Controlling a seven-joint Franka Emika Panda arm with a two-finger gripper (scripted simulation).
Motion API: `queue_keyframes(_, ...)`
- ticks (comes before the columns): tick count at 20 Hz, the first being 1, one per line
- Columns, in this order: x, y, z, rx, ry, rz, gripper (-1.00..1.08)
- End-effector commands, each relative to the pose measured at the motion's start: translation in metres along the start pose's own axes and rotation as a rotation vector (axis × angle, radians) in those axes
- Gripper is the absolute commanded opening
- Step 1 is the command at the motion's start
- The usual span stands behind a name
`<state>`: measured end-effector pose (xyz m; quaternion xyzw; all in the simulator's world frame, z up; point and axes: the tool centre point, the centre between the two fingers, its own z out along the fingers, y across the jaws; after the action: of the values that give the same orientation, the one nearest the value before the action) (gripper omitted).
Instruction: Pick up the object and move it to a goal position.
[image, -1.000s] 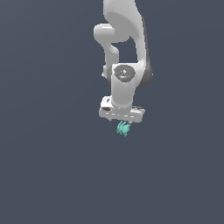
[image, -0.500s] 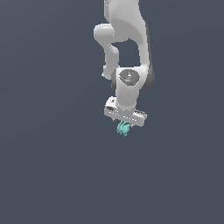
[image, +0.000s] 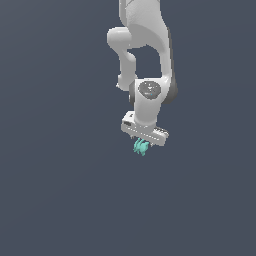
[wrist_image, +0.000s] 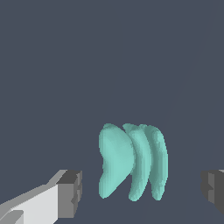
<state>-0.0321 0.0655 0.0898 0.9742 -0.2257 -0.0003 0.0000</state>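
Observation:
The object (image: 140, 147) is a tiny teal lobed thing lying on the dark grey ground, just below the white hand. In the wrist view the object (wrist_image: 131, 162) shows three curved prongs side by side. My gripper (image: 142, 142) hangs straight over it, tilted a little. In the wrist view the gripper (wrist_image: 144, 192) is open, with one grey fingertip (wrist_image: 72, 192) and the other fingertip (wrist_image: 213, 192) on either side of the object. A gap shows between each pad and the teal prongs.
The white arm (image: 142, 45) comes down from the top of the exterior view. Flat, dark grey ground (image: 60, 200) lies all around, with nothing else on it.
The hand has sunk slightly and shifted a little toward the exterior view's right, and the wrist has turned and tilted. The object stays where it was.

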Motion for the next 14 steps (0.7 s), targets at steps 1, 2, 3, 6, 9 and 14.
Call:
queue_keyframes(1,0.0,0.0,0.0,0.0,0.0,0.0,1.0)
queue_keyframes(2,0.0,0.0,0.0,0.0,0.0,0.0,1.0)
queue_keyframes(3,0.0,0.0,0.001,0.0,0.0,0.0,1.0)
queue_keyframes(6,0.0,0.0,0.008,0.0,0.0,0.001,1.0)
queue_keyframes(9,-0.001,0.0,0.021,0.0,0.0,0.002,1.0)
queue_keyframes(14,-0.001,0.0,0.044,0.0,0.001,0.004,1.0)
